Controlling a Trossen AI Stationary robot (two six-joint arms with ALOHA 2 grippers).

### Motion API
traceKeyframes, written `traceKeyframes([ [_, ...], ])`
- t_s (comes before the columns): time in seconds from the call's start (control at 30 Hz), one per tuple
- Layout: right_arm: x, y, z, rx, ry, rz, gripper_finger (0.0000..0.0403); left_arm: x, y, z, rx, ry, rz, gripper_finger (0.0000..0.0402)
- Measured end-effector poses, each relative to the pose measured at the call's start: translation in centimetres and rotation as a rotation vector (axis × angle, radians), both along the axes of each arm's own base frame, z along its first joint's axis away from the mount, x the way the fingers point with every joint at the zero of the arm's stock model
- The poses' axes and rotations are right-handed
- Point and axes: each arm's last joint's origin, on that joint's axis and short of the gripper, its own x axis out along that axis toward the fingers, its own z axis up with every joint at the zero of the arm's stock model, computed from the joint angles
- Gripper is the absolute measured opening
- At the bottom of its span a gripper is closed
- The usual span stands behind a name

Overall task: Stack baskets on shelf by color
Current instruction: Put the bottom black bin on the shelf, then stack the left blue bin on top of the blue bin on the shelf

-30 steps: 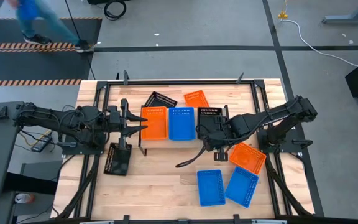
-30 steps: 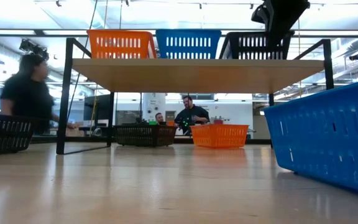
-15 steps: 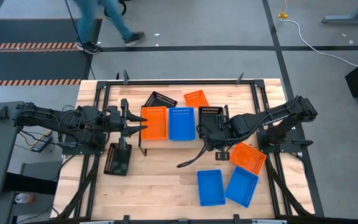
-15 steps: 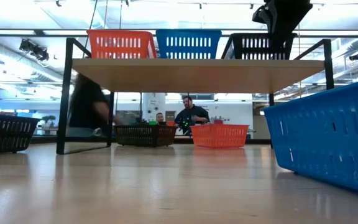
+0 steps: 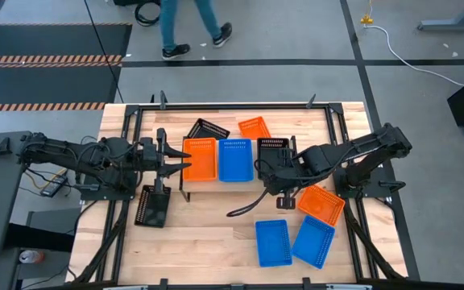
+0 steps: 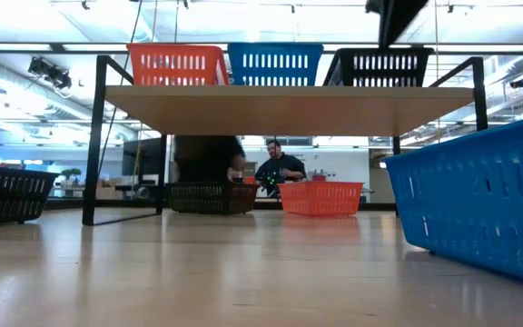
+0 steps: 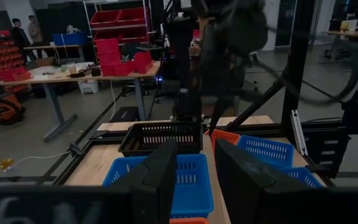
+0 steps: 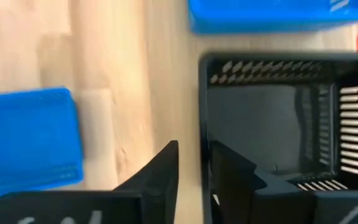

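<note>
Right gripper [image 8: 194,171] hovers above the black basket [image 5: 271,146] on the shelf's [image 6: 289,102] right end, fingers slightly parted, gripping nothing. If a finger catches the basket's rim on the way up, it could drag the basket off. Left gripper [image 5: 182,158] waits half-open, empty, beside the orange basket [image 5: 201,159].

Nine baskets show from above. Three are orange: one on the shelf [image 5: 185,173] at [image 5: 200,159], one behind it at [image 5: 254,126], one on the bench [image 5: 208,242] at [image 5: 321,204]. Three are blue: one on the shelf at [image 5: 235,159], two side by side at [image 5: 273,242] and [image 5: 313,241]. Three are black: [image 5: 206,129], [image 5: 271,145] and [image 5: 151,206]. There is one shelf, two arms, and one person's legs [image 5: 192,24] beyond the bench.
</note>
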Motion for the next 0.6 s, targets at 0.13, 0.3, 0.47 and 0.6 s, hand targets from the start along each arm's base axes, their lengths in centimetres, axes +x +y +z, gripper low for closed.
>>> traceKeyframes([
  [0.13,-0.1,1.4,1.4,0.047,-0.073,0.013,0.0127,0.0,0.0,0.0,0.001,0.0,0.0,0.0117],
  [0.3,-0.2,4.1,1.5,0.153,-0.107,0.096,0.015,0.0,0.0,0.0,0.001,0.0,0.008,0.0117],
  [0.47,-0.4,7.3,0.4,0.221,-0.065,0.152,0.0154,0.0,0.1,0.0,0.002,0.004,0.018,0.0117],
  [0.6,-0.4,10.4,-1.1,0.286,-0.02,0.173,0.0154,0.0,0.1,0.0,0.002,0.002,0.027,0.0117],
])
